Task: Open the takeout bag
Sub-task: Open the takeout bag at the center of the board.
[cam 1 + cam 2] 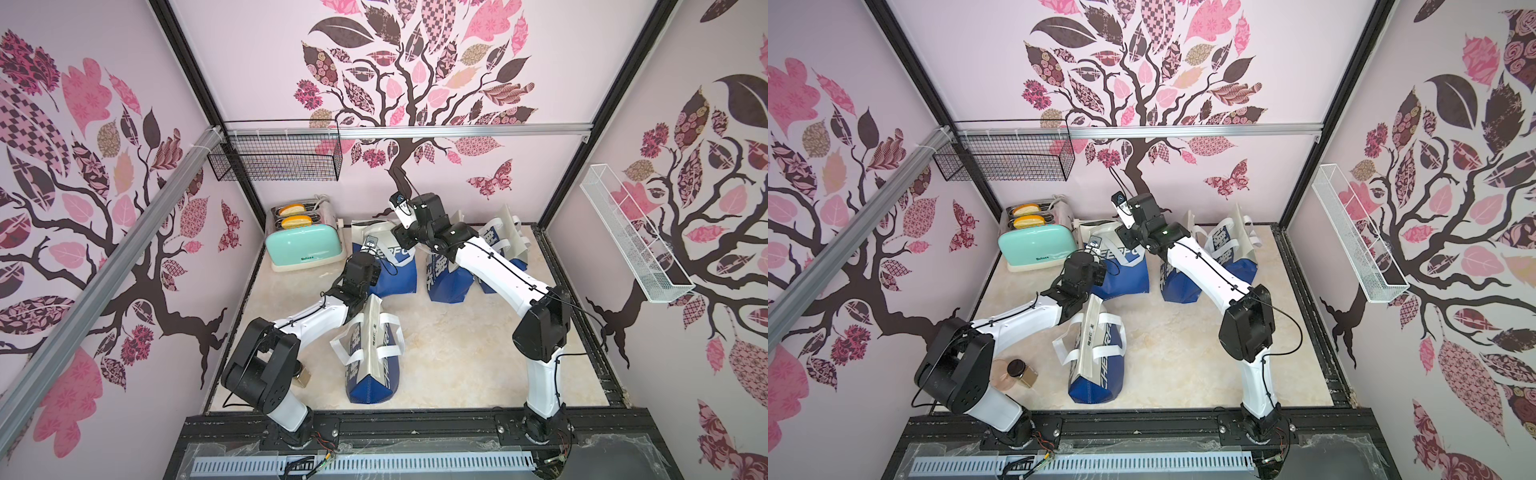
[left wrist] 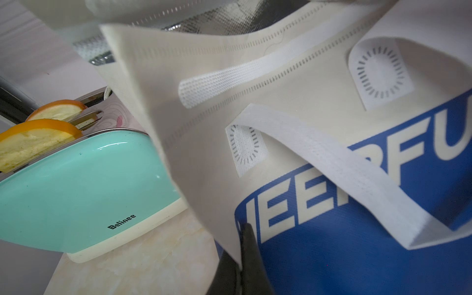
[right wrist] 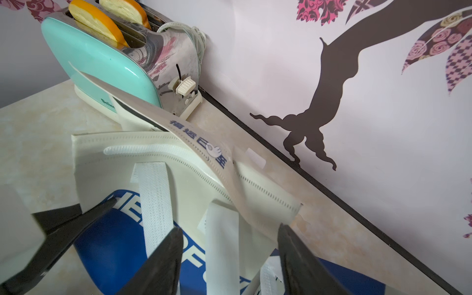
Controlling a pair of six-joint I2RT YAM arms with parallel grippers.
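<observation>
You had the left gripper clamped on the rim of the blue-and-cream fabric takeout bag, right gripper apart, empty — mouth looked barely parted.

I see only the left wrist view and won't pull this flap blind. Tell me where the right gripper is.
Observer: The right gripper hangs over the same takeout bag, jaws open.
Operator: Count the bags out there.
Observer: Four: yours beside the toaster, a middle bag and a far bag partly covered by the right arm, and a bag standing upright by the left arm.
Operator: Report anything by the left arm's base.
Observer: A dark-lidded jar sits beside it, seen in a top view.
</observation>
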